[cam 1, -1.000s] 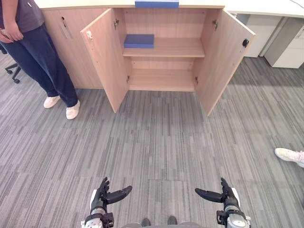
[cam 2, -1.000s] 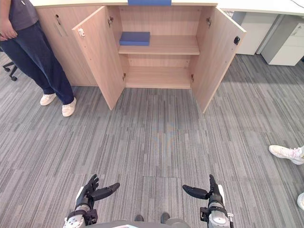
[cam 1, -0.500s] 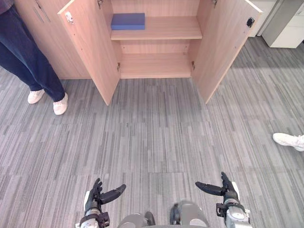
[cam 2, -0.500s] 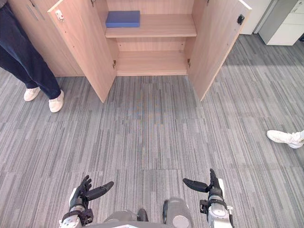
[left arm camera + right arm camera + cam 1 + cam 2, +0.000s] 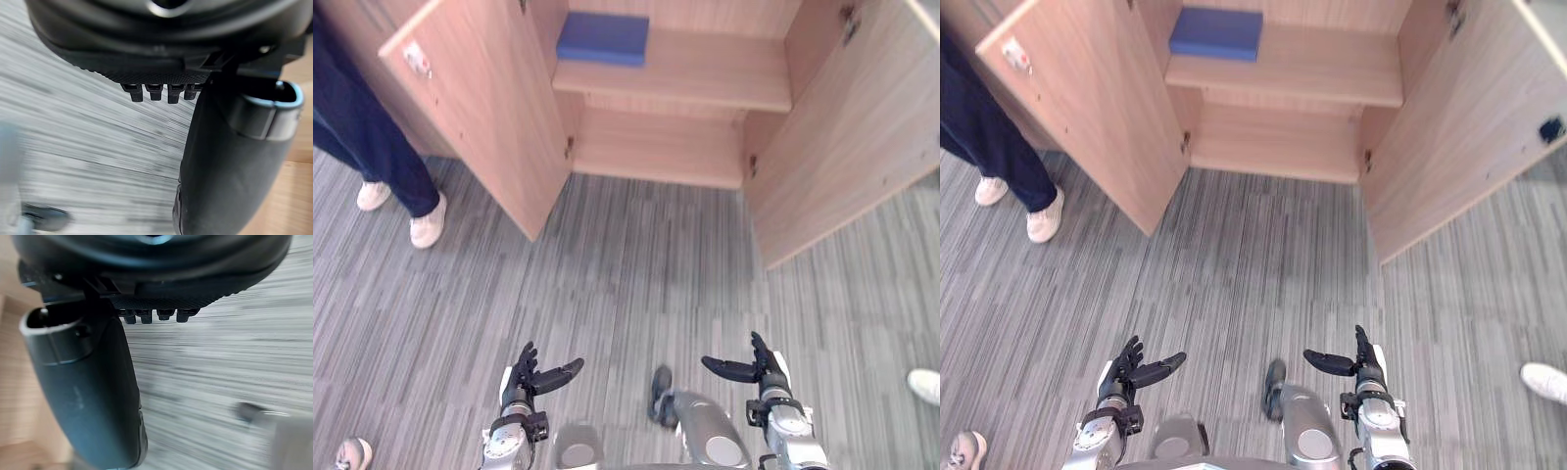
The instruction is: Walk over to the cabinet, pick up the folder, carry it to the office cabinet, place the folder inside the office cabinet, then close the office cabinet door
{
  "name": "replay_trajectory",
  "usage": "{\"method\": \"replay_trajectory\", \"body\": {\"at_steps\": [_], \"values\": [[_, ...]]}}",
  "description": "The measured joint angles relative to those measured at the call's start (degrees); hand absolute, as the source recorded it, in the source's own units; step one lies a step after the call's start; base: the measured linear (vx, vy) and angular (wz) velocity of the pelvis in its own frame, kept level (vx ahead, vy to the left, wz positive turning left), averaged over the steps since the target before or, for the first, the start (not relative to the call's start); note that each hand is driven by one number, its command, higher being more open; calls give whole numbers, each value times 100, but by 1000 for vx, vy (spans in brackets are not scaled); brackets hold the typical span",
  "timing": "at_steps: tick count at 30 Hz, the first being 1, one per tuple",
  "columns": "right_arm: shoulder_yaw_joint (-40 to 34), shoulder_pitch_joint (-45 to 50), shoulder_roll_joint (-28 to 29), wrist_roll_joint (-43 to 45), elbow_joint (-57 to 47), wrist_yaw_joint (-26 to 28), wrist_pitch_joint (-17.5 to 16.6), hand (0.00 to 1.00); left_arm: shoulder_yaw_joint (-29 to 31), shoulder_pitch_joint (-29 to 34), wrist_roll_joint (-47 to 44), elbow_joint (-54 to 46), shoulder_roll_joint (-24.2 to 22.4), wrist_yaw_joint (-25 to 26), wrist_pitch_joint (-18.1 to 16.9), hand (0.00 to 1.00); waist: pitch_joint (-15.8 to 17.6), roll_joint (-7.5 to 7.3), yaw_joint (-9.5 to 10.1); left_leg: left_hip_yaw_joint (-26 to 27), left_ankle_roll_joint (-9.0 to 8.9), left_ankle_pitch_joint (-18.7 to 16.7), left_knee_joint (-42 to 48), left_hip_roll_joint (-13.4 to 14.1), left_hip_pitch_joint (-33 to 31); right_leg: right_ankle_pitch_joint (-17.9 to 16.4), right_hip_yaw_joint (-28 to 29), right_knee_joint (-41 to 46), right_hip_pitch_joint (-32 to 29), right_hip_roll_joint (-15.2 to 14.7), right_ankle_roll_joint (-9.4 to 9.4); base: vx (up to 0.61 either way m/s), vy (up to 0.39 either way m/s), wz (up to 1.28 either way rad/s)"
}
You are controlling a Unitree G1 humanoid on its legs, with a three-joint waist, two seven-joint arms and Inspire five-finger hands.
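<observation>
Two empty hands, left hand (image 5: 522, 380) and right hand (image 5: 766, 372), spread their fingers (image 5: 526, 354) wide; the blue folder (image 5: 603, 37) lies on the cabinet (image 5: 862, 137) shelf (image 5: 705, 83).

Bright, even light. Soft shadow on the floor (image 5: 636, 284) beside the open right door (image 5: 852, 157). Space under the shelf (image 5: 705, 83) slightly dimmer.

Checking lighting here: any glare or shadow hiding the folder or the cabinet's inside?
Left eye view: blue folder on the upper shelf evenly lit, no glare. Right eye view: lower compartment a little shaded under the shelf, readable; open right door throws a soft shadow on the floor.
</observation>
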Motion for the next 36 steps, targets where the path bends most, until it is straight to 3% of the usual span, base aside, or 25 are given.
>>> {"method": "replay_trajectory", "body": {"at_steps": [1,3,4,5,6,7,9,12,13,14,15,17,19,20,21,22,23,24,26,27,29,32,33,34,36], "values": [[-4,-50,-12,12,-3,-14,-10,100,0,0,1,-50,0,-11,1,100,14,-28,24,21,52,-32,-347,-65,-231,-19,75,-130,152,-5,36,618,-23,-61],[-76,-198,-14,25,51,-57,-19,100,51,-13,0,-118,-10,-15,2,100,25,-43,165,-115,42,53,-2204,-397,-760,-180,401,-358,544,-75,245,690,98,-82],[-178,-213,11,26,132,-101,-11,100,82,5,-3,-119,-37,-4,6,100,19,-32,208,-315,30,579,-3756,-661,-782,-412,594,-433,880,-178,431,645,188,-76],[-199,-189,13,27,173,-117,-2,100,88,18,-4,-110,-36,-3,11,100,20,-43,233,-387,130,1141,-3993,-738,-724,-534,685,-440,1020,-232,522,692,255,-79],[-204,-145,48,25,236,-137,3,100,108,83,-3,-104,-46,14,12,100,-34,-134,281,-383,426,1569,-3970,-854,-590,-704,839,-393,1152,-335,653,688,276,-33],[-175,-73,76,28,231,-143,27,100,196,2,-3,-118,-28,38,10,100,-162,-282,201,-319,514,1338,-3784,-1040,-645,-802,869,-98,1030,-591,722,690,273,-18],[-182,-5,86,23,248,-133,42,100,189,-87,-1,-138,-32,36,6,100,-181,-323,166,-172,707,863,-3436,-1116,-553,-901,973,861,758,-820,877,664,266,-9],[-156,-2,236,15,388,-75,68,100,155,-14,7,-95,29,35,41,100,-164,-356,26,-75,814,315,-3640,-1314,480,-529,1102,4022,-230,-1233,1458,594,195,-17],[-92,-3,261,10,464,-47,79,100,132,-8,14,-86,69,36,40,100,-162,-347,-21,-77,835,276,-3786,-1326,818,-667,1036,4664,-475,-1273,1274,536,97,-3],[34,4,283,0,493,-4,102,100,109,7,16,-91,106,40,21,100,-178,-312,-28,-80,836,276,-4087,-1292,1282,-834,780,4918,-786,-1288,1005,495,34,-5],[112,8,284,-1,496,13,100,100,111,9,15,-87,139,41,10,100,-189,-289,-28,-84,835,277,-4250,-1263,1489,-919,621,4836,-917,-1276,881,381,4,-5],[211,-14,300,-5,588,66,99,100,112,-21,4,-79,184,39,8,100,-197,-250,-62,-86,832,278,-4545,-1135,1932,-1134,194,4039,-1378,-1163,690,478,-59,11],[211,-15,280,-5,595,65,100,100,122,-23,1,-48,169,39,10,100,-218,-229,-109,-108,731,221,-4549,-998,2121,-1079,31,2901,-1720,-964,680,521,-148,22],[214,41,277,-5,597,64,99,100,127,27,0,-43,206,40,10,100,-274,-268,-105,-137,446,81,-4499,-989,2249,-358,17,1557,-1702,-747,570,604,-202,31],[214,231,269,-8,598,62,96,100,123,113,4,-4,243,27,15,100,-365,-426,-109,-221,86,-165,-4323,-1055,2358,884,192,920,-1701,-755,237,513,-153,23],[194,181,142,-9,730,55,111,100,132,7,-2,181,75,45,58,100,-373,-180,-73,-307,18,-281,-4192,-846,2399,739,64,1252,-1702,-635,214,592,-171,29],[149,219,108,-9,803,46,175,100,128,41,2,215,-27,27,105,100,-536,-123,-109,-436,-101,-195,-3761,-737,2199,410,14,1286,-1634,-603,214,459,-149,19],[85,268,85,-4,763,41,173,100,123,39,1,178,-138,21,102,100,-535,-38,-117,-496,-107,-111,-3193,-590,2014,271,-70,1253,-1466,-534,195,450,-166,31],[87,367,111,9,624,-11,170,100,118,44,1,146,-261,14,106,100,-513,8,-72,-552,-149,375,-1569,-242,1477,79,-128,1001,-908,-384,118,388,-135,9],[91,461,151,12,491,-22,152,100,100,76,0,92,-281,7,106,100,-517,-6,-21,-509,-185,159,-1118,-132,1230,28,-121,822,-602,-341,93,404,-103,-9],[37,440,170,20,419,-44,104,100,55,64,-1,9,-298,-1,106,100,-524,-24,18,-390,-86,-49,-1234,-116,948,37,-82,613,-339,-356,106,277,-41,-12],[-178,321,195,24,425,-66,83,100,58,81,-2,-278,-330,10,103,100,-534,-1,70,-436,-95,-54,-2858,-321,718,60,33,392,-52,-428,181,229,62,-22],[-244,317,161,27,422,-76,68,100,58,175,-2,-518,-351,26,103,100,-587,127,59,-503,-48,679,-3940,-399,742,44,106,323,17,-378,339,220,160,-29],[-284,311,157,26,458,-77,62,100,66,209,-1,-605,-357,32,96,100,-590,167,65,-542,14,864,-4046,-396,730,17,156,324,34,-336,409,178,163,-22],[-334,369,218,46,474,-97,74,100,69,262,1,-887,-305,108,101,100,-647,72,68,-519,35,894,-4220,-589,875,-3,222,232,111,-488,580,156,154,4]]}}
